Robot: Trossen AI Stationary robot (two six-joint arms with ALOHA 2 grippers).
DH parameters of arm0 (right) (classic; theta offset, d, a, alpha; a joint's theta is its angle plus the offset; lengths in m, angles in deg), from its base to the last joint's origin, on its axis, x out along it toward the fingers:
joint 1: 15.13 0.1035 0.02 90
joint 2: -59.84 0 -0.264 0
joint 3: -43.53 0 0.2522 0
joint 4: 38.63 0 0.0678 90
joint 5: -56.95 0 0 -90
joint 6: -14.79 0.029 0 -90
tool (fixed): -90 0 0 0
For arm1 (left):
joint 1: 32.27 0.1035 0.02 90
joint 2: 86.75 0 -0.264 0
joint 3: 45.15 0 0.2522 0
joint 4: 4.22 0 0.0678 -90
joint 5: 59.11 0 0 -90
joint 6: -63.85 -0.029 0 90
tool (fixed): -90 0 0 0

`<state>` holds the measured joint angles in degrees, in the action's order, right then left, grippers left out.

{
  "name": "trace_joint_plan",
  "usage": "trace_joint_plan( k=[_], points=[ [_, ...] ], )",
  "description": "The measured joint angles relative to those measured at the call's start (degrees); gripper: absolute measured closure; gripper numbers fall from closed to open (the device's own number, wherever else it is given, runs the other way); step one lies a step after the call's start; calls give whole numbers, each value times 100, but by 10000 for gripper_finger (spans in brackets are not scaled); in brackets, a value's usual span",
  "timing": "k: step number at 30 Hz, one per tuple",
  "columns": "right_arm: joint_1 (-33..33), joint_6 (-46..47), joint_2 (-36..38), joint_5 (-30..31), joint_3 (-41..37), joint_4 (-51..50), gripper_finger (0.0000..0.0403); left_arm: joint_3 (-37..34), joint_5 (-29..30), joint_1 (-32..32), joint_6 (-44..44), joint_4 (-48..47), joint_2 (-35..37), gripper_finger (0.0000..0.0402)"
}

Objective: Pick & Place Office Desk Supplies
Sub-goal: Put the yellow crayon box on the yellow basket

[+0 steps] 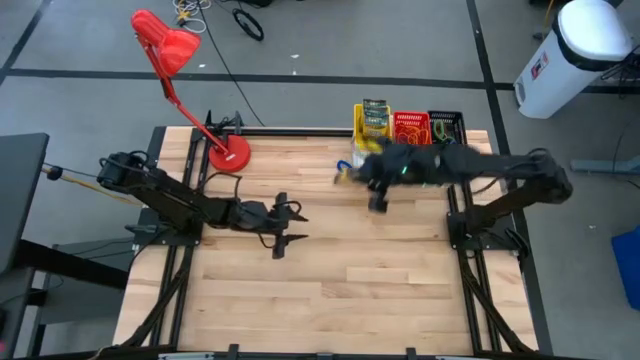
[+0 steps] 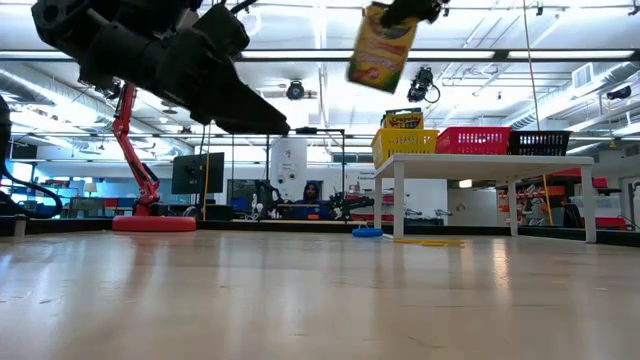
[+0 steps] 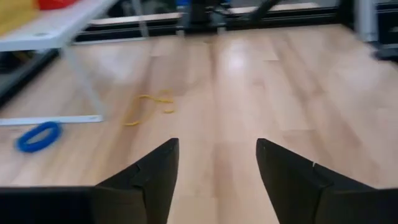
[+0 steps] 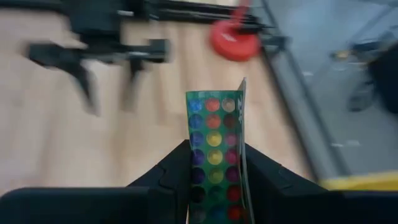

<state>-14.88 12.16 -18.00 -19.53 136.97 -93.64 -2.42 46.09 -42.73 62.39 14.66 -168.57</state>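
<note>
I count two crayon boxes, one pinched upright between the right gripper's (image 4: pixel 214 171) fingers and lifted off the table (image 1: pixel 330 280), the held crayon box (image 4: pixel 216 146), and a second crayon box (image 2: pixel 403 118) in the yellow basket (image 2: pixel 405 145). Three baskets sit in a row just behind that gripper: yellow, red basket (image 1: pixel 410 127), black basket (image 1: pixel 446 125). I see the left gripper (image 3: pixel 216 171) spread wide and empty, with one blue band (image 3: pixel 38 136) and a yellow band (image 3: pixel 148 107) on the wood ahead of it.

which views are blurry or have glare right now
Right wrist view: the left arm's gripper and lamp base smear with motion; the crayon box is sharper. Left wrist view: soft glare on the table. Low view: bright ceiling lights.
</note>
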Motion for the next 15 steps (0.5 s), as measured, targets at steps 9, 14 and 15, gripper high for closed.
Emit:
trace_joint_plan(
  k=[9,14,15],
  points=[
    [-1953,-1953,58,-217,967,-1350,291,-85,-2133,429,-89,1083,-117,271],
    [-2719,-2672,0,-992,851,-1301,291,-851,-1967,659,369,2872,-388,317],
    [-2831,-2763,-20,-1056,809,-1292,291,-1016,-1817,692,447,3227,-427,322]
  ],
)
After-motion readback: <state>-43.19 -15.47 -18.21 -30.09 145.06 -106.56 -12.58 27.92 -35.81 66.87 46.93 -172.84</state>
